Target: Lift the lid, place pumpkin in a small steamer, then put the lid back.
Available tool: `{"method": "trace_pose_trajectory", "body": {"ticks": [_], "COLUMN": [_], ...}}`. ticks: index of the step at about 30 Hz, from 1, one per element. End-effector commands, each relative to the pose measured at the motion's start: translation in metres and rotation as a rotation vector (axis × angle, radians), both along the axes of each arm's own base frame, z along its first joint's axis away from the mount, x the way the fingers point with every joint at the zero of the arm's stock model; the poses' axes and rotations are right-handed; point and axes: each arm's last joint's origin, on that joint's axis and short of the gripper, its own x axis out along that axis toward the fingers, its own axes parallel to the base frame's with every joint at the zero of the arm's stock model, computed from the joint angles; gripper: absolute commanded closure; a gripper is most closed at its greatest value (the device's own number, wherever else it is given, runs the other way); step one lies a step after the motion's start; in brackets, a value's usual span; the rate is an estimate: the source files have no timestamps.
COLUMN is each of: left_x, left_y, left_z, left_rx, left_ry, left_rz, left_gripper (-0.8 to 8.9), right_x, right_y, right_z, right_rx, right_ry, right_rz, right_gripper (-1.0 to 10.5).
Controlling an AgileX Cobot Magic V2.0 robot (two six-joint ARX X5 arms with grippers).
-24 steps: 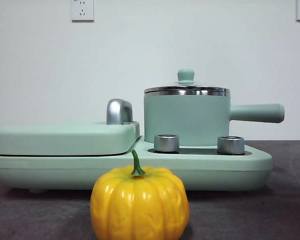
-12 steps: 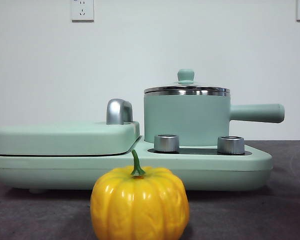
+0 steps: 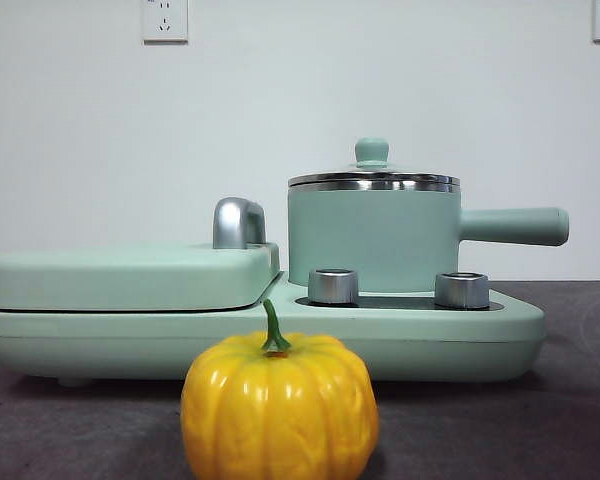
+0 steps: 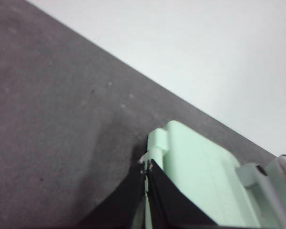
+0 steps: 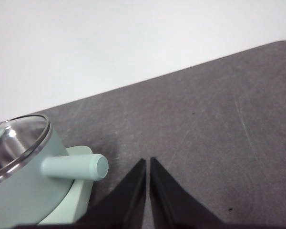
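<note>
- No change over the last second in the front view: lid [image 3: 372,178] seated on the pot [image 3: 372,238], pumpkin [image 3: 279,405] on the desk [image 3: 500,430] in front of the cooker base [image 3: 260,335].
- Left fingers [image 4: 146,177] pressed together, empty, off to the side of the base's flat cover [image 4: 198,167].
- Right fingers [image 5: 148,167] likewise closed, empty, beside the pot handle [image 5: 75,167].
- Judgement: task not begun; lid lift is first.
</note>
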Motion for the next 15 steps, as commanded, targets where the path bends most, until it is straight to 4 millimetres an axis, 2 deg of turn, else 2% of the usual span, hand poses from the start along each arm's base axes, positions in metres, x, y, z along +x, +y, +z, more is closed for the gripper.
{"method": "trace_pose_trajectory", "body": {"ticks": [1, 9, 15], "left_x": [-0.003, -0.011, -0.010], "left_y": [0.000, 0.000, -0.001], "left_z": [0.015, 0.059, 0.095], "left_rx": [0.046, 0.141, 0.234], "left_ry": [-0.004, 0.006, -0.003], "left_rz": [-0.009, -0.037, -0.061], "left_gripper": [8.04, 8.04, 8.04], "right_x": [-0.002, -0.004, 0.002], "right_y": [0.000, 0.003, 0.004], "right_z": [0.014, 0.052, 0.083], "right_rx": [0.002, -0.022, -0.124], "right_ry": [-0.008, 0.000, 0.020], "right_rz": [0.018, 0.095, 0.157], "right_gripper": [9.4, 9.4, 9.4]}}
